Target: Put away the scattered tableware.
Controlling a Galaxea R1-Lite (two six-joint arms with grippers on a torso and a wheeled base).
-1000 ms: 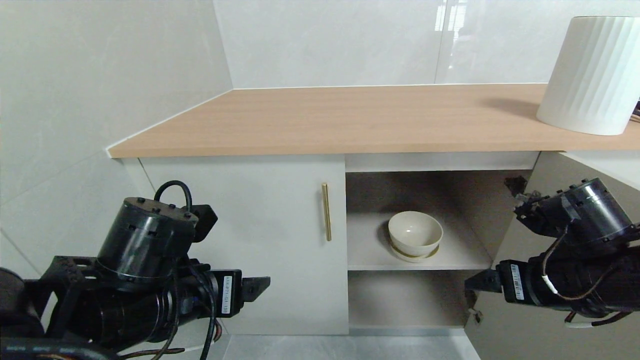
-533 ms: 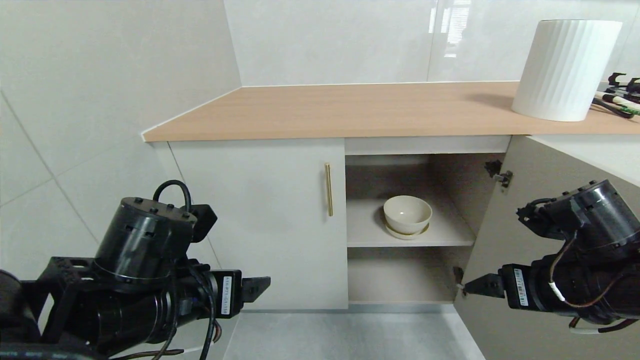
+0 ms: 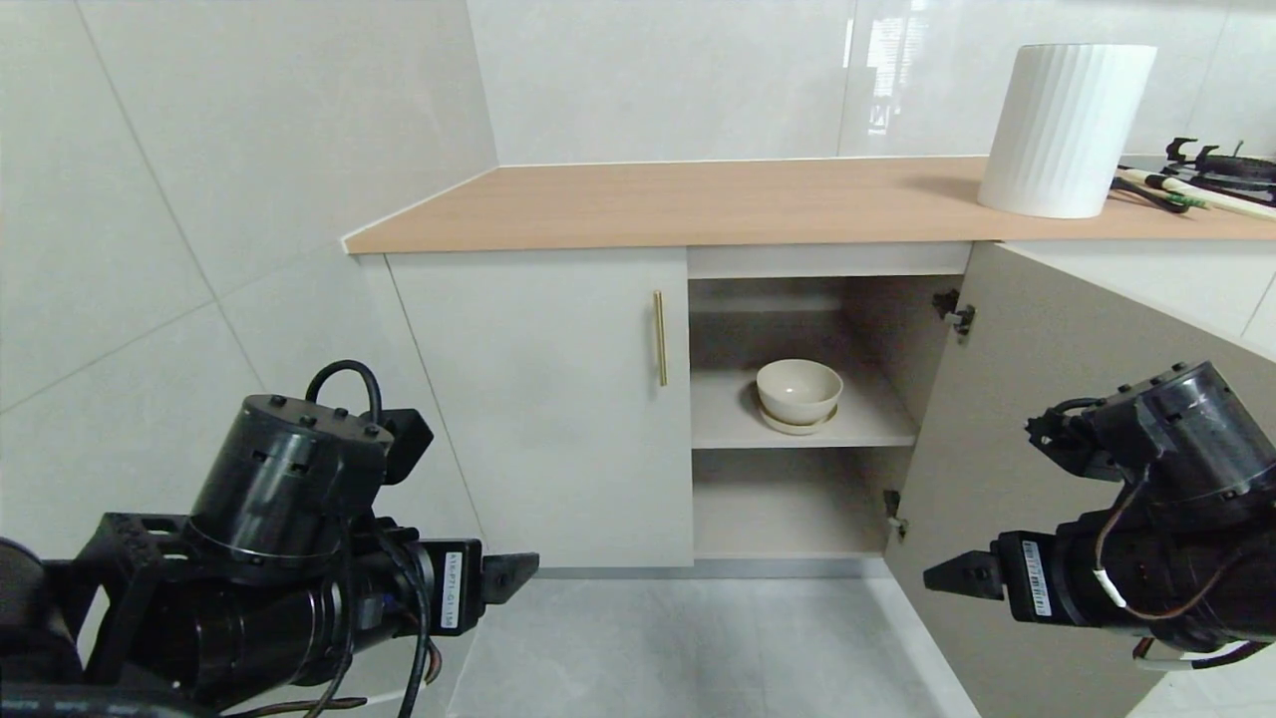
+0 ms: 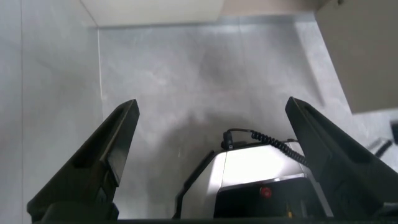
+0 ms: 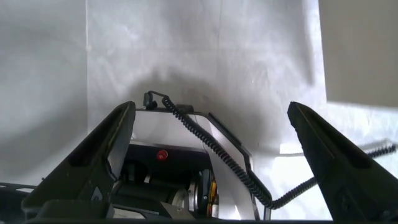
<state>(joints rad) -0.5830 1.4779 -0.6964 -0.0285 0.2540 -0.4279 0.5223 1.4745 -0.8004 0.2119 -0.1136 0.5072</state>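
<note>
Apparently ceramic, the bowl sits on a small plate on the upper shelf: stiff, smooth, breakable, best pinched at its rim. Both the left tool and the right tool gape wide, empty.

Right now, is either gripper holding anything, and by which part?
Nothing is held. The left gripper and right gripper are both open and empty; the bowl sits inside the cabinet.

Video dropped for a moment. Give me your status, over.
Left gripper open, empty; right gripper open, empty. Bowl sits on plate, upper shelf. Cabinet door stands wide open beside right gripper.
</note>
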